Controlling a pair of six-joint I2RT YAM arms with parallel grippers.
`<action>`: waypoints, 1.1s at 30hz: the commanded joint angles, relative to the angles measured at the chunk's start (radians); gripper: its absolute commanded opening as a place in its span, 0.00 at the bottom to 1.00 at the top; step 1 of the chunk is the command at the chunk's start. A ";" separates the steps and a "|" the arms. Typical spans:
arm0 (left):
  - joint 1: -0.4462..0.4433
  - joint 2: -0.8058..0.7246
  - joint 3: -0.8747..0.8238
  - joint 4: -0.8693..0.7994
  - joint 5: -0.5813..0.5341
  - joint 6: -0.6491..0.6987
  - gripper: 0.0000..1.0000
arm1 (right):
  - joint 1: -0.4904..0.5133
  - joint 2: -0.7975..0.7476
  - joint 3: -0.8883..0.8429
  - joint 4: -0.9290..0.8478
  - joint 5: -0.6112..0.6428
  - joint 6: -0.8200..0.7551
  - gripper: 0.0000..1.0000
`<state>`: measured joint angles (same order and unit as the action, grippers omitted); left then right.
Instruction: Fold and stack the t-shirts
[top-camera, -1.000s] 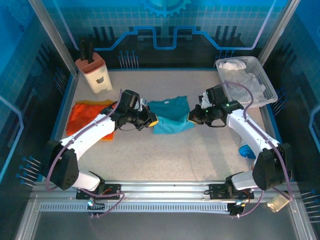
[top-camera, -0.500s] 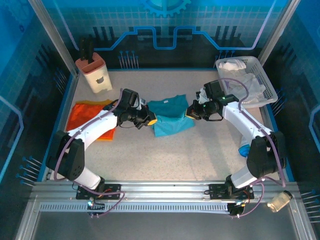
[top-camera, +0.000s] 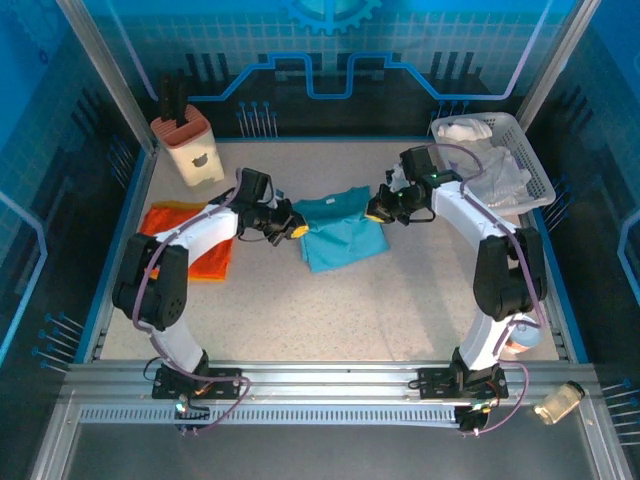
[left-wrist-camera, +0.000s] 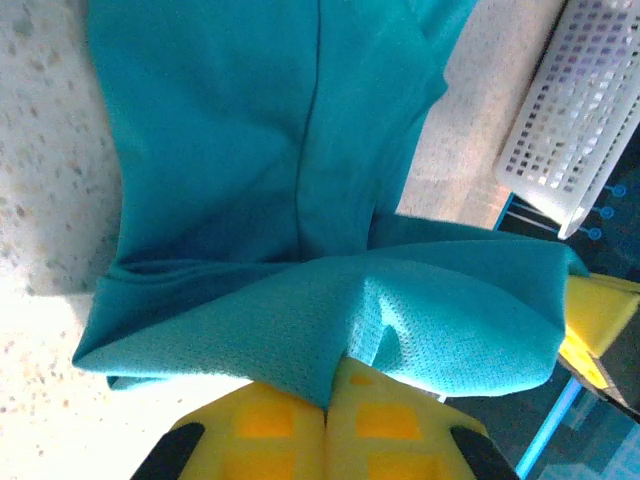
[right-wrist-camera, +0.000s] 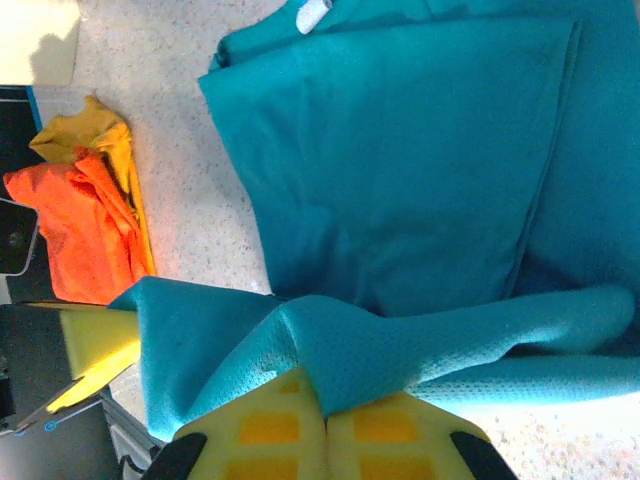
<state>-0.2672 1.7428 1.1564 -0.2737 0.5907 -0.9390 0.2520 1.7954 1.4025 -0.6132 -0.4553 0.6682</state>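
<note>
Found the teal shirt (top-camera: 340, 235) lying partly folded on the tabletop (top-camera: 380, 320), about midway between the left and right edges and nearer the far edge than the near one. Saw the left fingers (top-camera: 297, 230) at its left side and the right fingers (top-camera: 376, 212) at its right side, both pairs pressed together on teal cloth. Noted in the left wrist view the left fingers (left-wrist-camera: 270, 430) closed with no gap, a raised fold of the teal shirt (left-wrist-camera: 300, 130) nipped between their yellow pads and lifted off the flat layers behind. Noted the same in the right wrist view: right fingers (right-wrist-camera: 270, 430) clamped tight on a ridge of the teal shirt (right-wrist-camera: 400, 170), with the rest spread flat on the speckled tabletop beyond. Caught a small white label (right-wrist-camera: 313, 14) at the top of that view. Spotted the orange shirt (top-camera: 165, 225) bunched near the left edge of the tabletop, well apart from the teal one, with yellow trim along its edge in the right wrist view (right-wrist-camera: 85, 225). Saw a white basket (top-camera: 535, 172) holding pale cloth at the far right corner and a knife block (top-camera: 190, 148) at the far left corner.
</note>
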 joint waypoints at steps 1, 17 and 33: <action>0.035 0.050 0.061 0.025 0.058 0.031 0.00 | -0.017 0.055 0.060 0.019 -0.044 -0.001 0.00; 0.145 0.495 0.492 0.047 0.193 0.075 0.38 | -0.071 0.367 0.365 0.032 -0.072 0.087 0.18; 0.166 0.279 0.322 -0.096 0.143 0.301 0.60 | -0.109 0.169 0.076 0.085 0.015 -0.022 0.81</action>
<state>-0.0902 2.1033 1.5684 -0.3103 0.7589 -0.7227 0.1436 2.0289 1.5391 -0.5148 -0.4759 0.7113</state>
